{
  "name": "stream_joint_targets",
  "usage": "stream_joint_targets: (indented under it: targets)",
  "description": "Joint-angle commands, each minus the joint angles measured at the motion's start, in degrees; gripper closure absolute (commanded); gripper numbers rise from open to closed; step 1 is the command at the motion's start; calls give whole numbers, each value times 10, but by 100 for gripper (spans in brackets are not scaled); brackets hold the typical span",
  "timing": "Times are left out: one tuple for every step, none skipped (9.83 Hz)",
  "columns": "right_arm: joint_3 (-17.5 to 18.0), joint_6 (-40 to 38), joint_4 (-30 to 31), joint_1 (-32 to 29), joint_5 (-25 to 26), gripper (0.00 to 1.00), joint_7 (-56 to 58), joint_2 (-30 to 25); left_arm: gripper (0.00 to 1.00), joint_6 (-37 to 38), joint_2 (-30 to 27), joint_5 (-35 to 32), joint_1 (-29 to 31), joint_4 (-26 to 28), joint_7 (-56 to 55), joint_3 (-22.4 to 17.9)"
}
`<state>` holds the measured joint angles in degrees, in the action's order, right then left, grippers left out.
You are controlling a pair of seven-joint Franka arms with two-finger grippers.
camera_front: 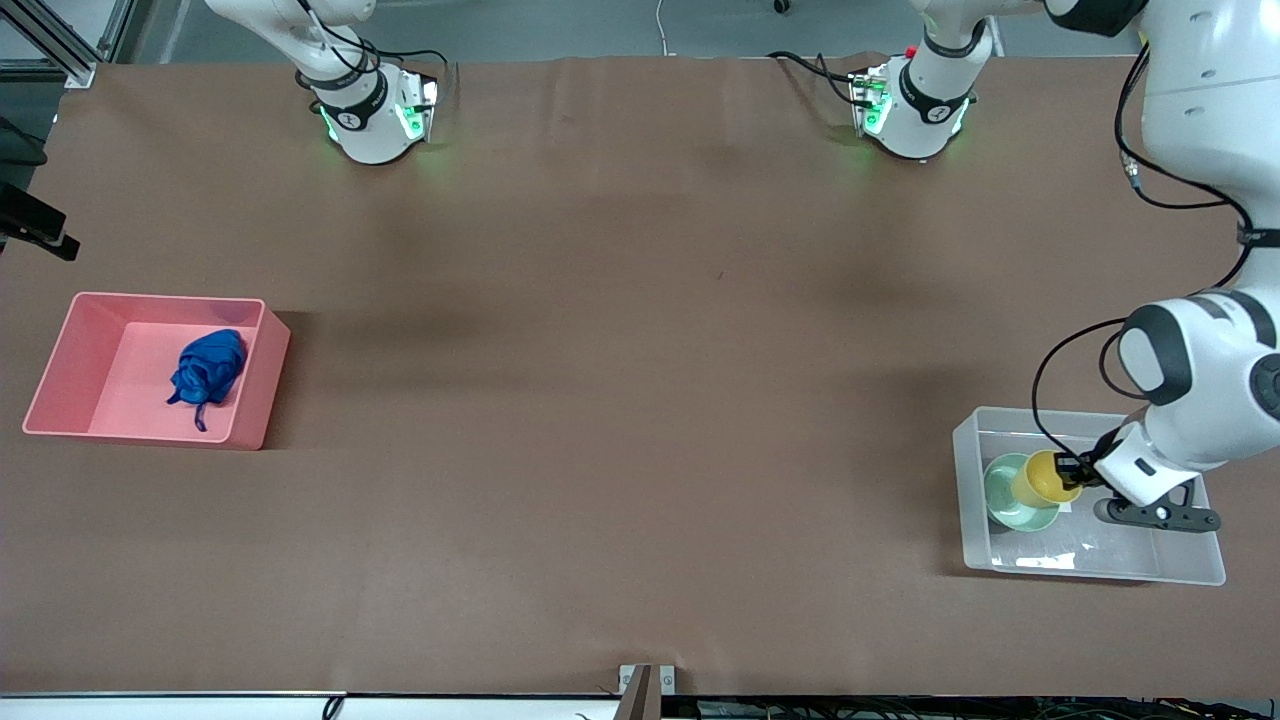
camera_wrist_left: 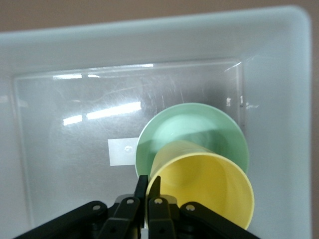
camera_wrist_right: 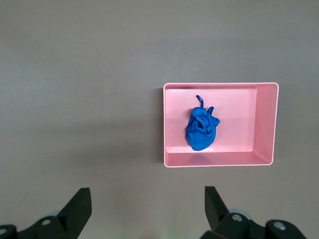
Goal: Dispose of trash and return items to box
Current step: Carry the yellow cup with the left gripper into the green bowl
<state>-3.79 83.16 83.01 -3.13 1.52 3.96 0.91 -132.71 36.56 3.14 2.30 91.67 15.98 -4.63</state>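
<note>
Even overhead light; glare on the clear bin (camera_wrist_left: 99,109); cup (camera_wrist_left: 209,189) perhaps blurred.

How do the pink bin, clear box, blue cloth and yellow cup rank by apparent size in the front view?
1. Clear box and pink bin: too alike to rank.
2. Blue cloth.
3. Yellow cup, held by the left gripper.

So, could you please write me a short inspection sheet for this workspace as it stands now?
Surface: brown table, flat.
Job's things: blue cloth wad in the pink bin; mint-green bowl in the clear box; yellow cup, tilted, over the bowl.
Clutter: nothing seen.
Grippers: left gripper inside the clear box, shut on the yellow cup's rim; right gripper open, high over bare table, waiting.
Cables: black cable looping along the left arm.
Surroundings: metal frame at the table's corner, by the right arm's end.
</note>
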Motion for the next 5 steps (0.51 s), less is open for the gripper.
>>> stream_joint_targets:
  targets:
    - [-4,-5,-6,2,-5,0,6,1,69,9,20,-4,5,-3,-1,0]
    - [-4,-4,-6,2,-5,0,6,1,21,9,14,-5,6,-2,1,0]
    - [-4,-4,-6,2,-5,0,6,1,1,10,-7,-5,5,-1,1,0]
    - [-4,-4,-6,2,-5,0,6,1,0,19,-34,-5,0,-1,-5,1]
    - [-4,-4,-6,3,-5,0,6,1,0,47,-65,-5,-3,-1,-9,3]
